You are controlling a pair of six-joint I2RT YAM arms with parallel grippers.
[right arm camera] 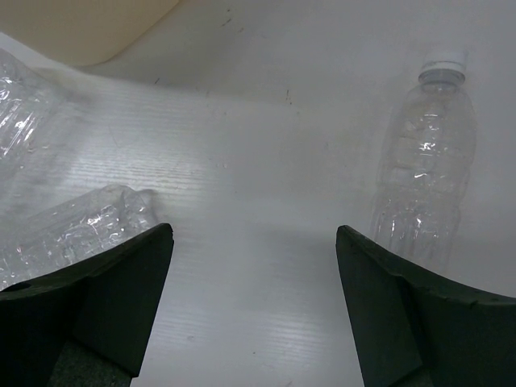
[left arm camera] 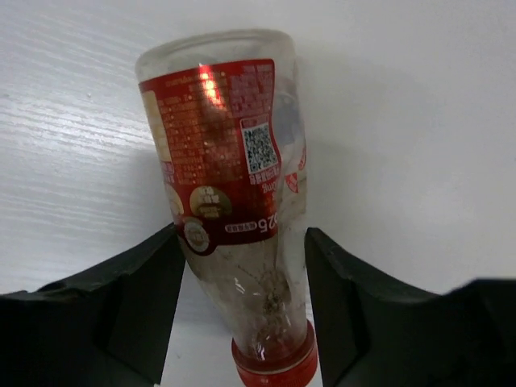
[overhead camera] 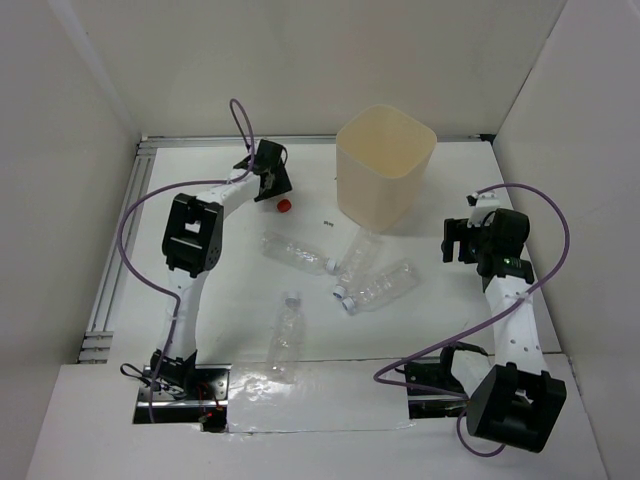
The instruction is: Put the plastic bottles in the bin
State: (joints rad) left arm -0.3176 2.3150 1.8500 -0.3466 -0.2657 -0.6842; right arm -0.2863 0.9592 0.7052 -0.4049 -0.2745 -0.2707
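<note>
Plastic bottles point(overhead camera: 295, 252) spread over the middle of the desk point(overhead camera: 230, 310) in the top view: four clear ones lying flat. Two side by side just in front of the bin point(overhead camera: 375, 205), one nearer the left edge, one toward the near edge with a white cap. Bin upright near the far edge, right of the middle. Red-capped bottle point(overhead camera: 284, 206) apart from the rest, toward the far left corner, only its cap showing past the left gripper point(overhead camera: 268, 182) low over it. Right gripper point(overhead camera: 460, 240) close to the right edge, beside the bin.

Left wrist view, giving what the top view hides: left gripper point(left arm camera: 242, 234) part-spread to the bottle's width, black fingers point(left arm camera: 137, 298) tight beside the red-capped bottle point(left arm camera: 230, 201) on both sides, at the label's lower edge. Pressing or merely flanking: cannot tell. Bottle lying on the desk, cap toward the camera, base away. Red label point(left arm camera: 214, 121) with a QR code point(left arm camera: 260, 151), a round gold badge and what looks like "25" upside down. Other print too fine to read.

Right wrist view: right gripper point(right arm camera: 254, 234) spread wide, only bare desk between the fingers point(right arm camera: 105, 298). White-capped clear bottle point(right arm camera: 423, 177) lying beyond the right finger, two more clear bodies point(right arm camera: 72, 230) beyond the left one. Corner of the bin point(right arm camera: 81, 32) at upper left.
</note>
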